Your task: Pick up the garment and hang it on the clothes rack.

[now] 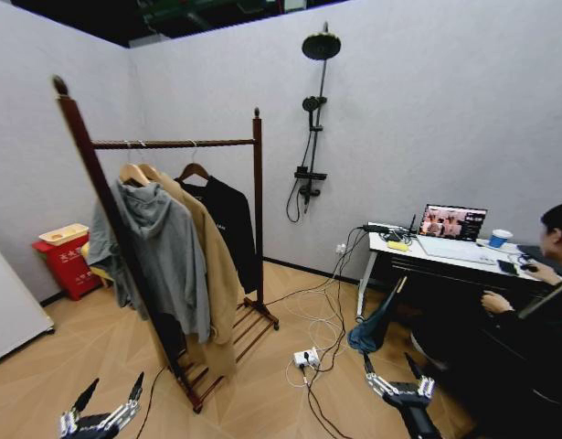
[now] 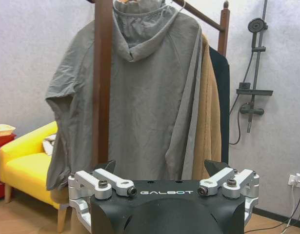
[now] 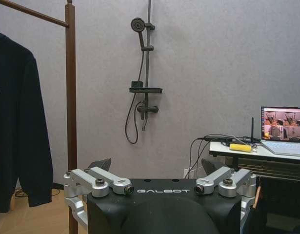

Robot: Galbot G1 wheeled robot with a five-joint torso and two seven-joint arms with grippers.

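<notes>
At the far left of the head view, a red box (image 1: 67, 261) and a piece of a yellow seat (image 1: 96, 267) stand by the wall, the seat mostly hidden behind clothes. Next to them is the tall dark reddish-brown wooden clothes rack (image 1: 171, 144) with its knob-topped posts and slatted base shelf. On its top bar three pieces hang close together: a grey hoodie (image 1: 162, 247) in front, a long tan coat (image 1: 212, 265) behind it, and last the black long-sleeved jacket (image 1: 230, 224) on a wooden hanger, nearest to the far post. The coat covers most of the jacket; in the left wrist view only a narrow dark strip (image 2: 220, 102) can be seen, and in the right wrist view it is cut by the frame edge (image 3: 18, 122), with only the end of its white lettering showing. The left gripper (image 1: 102, 407) is low at the bottom edge, fingers spread wide and holding nothing, well apart from the rack. Between rack and desk the wooden floor is open, except white and black cables, a power strip (image 1: 306, 357) and something dark blue by the desk. A black shower set (image 1: 312, 119) hangs on the back wall. The right gripper (image 1: 397, 373) is also low, wide open and empty, near the white desk (image 1: 445, 256) with an open laptop (image 1: 452, 224). A seated person at the right edge is partly cut off.
</notes>
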